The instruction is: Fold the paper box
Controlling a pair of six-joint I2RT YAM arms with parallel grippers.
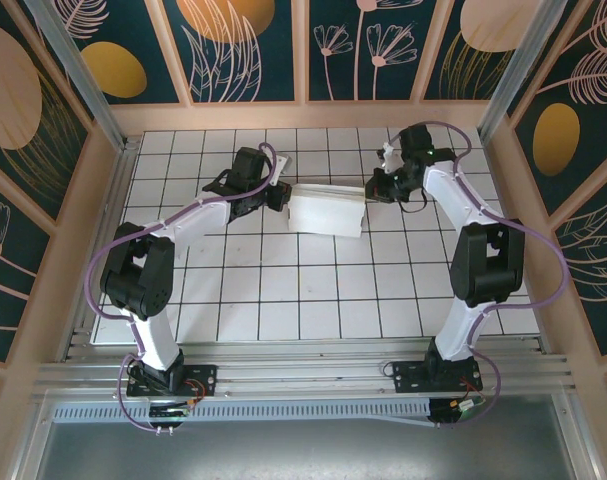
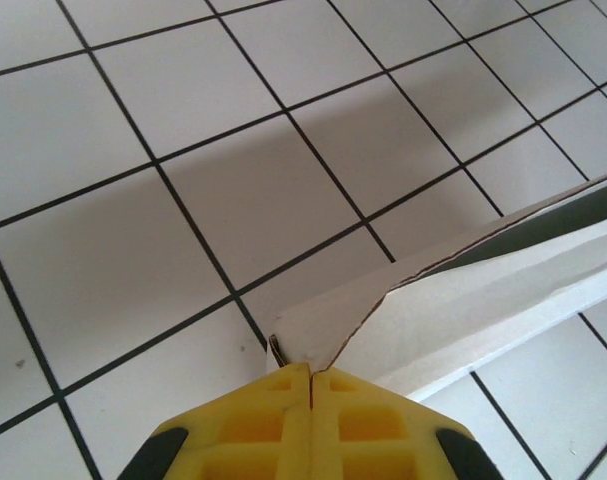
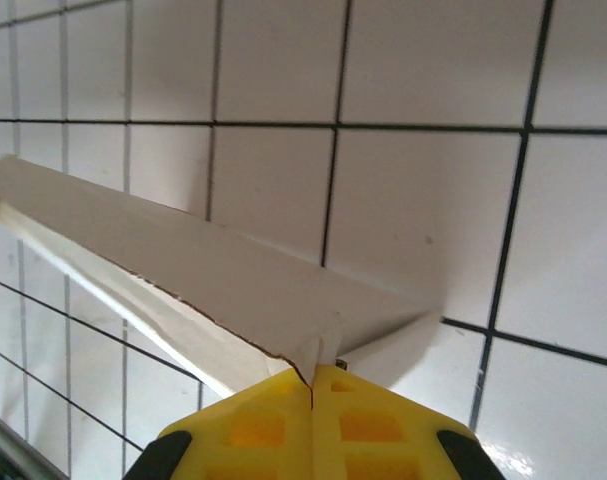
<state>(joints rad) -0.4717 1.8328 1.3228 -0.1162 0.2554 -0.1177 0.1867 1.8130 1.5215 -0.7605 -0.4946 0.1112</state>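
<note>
On the far middle of the gridded table [image 1: 283,300], the paper box [image 1: 326,212] lay partly raised. I had the left gripper [image 1: 280,195] and right gripper [image 1: 373,188] each pinched shut on opposite end flaps; I judged the folding only begun, most panels unclosed.

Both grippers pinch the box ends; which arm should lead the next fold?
Probably right: the right gripper is shut on a creased paper box corner; the left gripper, shut on the opposite end, can anchor.

Paper box [image 1: 326,212] between left fingers [image 2: 253,415] and right fingers [image 3: 368,420], over table's [image 1: 283,300] far half.
</note>
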